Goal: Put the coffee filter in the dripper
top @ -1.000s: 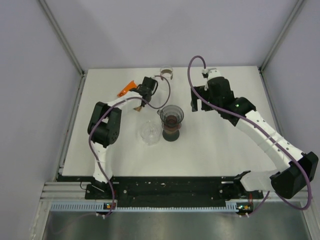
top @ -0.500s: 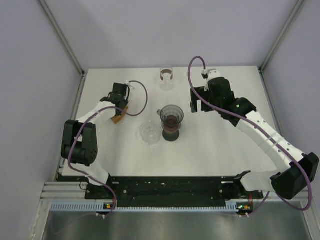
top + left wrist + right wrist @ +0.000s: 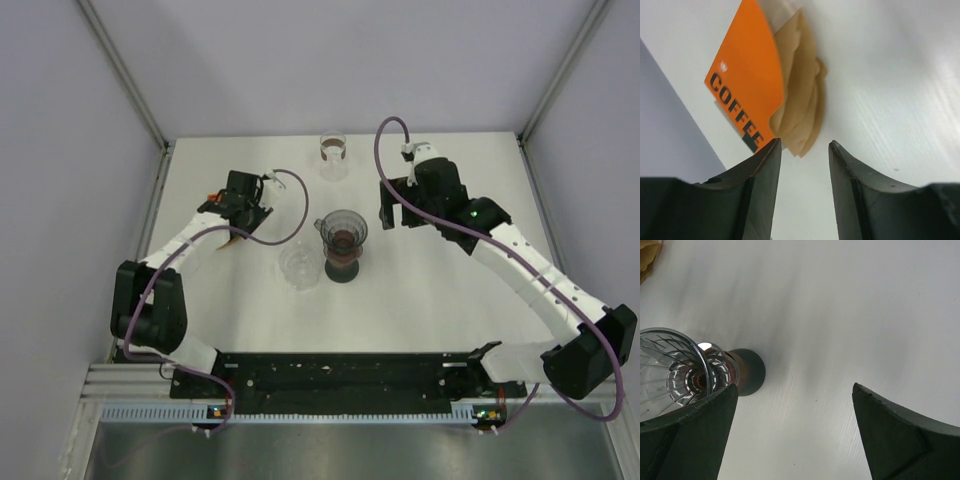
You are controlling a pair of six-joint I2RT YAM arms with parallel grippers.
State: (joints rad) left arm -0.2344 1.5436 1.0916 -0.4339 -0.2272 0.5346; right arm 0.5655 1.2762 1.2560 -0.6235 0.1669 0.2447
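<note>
The glass dripper [image 3: 343, 231] stands on a dark stand at the table's middle; it also shows in the right wrist view [image 3: 670, 375] at the left edge. An orange pack marked COFFEE [image 3: 747, 85] lies on the table with brown paper filters [image 3: 800, 100] fanning out of it. My left gripper [image 3: 805, 146] is open and empty, its fingertips just short of the filters' tip. In the top view the left gripper [image 3: 240, 198] covers most of the pack. My right gripper [image 3: 392, 205] is open and empty to the right of the dripper, also in its wrist view [image 3: 795, 390].
A clear glass cup [image 3: 300, 264] stands just left of the dripper's stand. Another small glass [image 3: 333, 150] stands at the back edge. The dripper's round dark base [image 3: 751, 371] sits close to my right gripper's left finger. Walls enclose the table at left, right and back.
The left arm has swung left, away from the dripper, and now hovers over the left part of the table above the filter pack. The right arm has barely moved.
</note>
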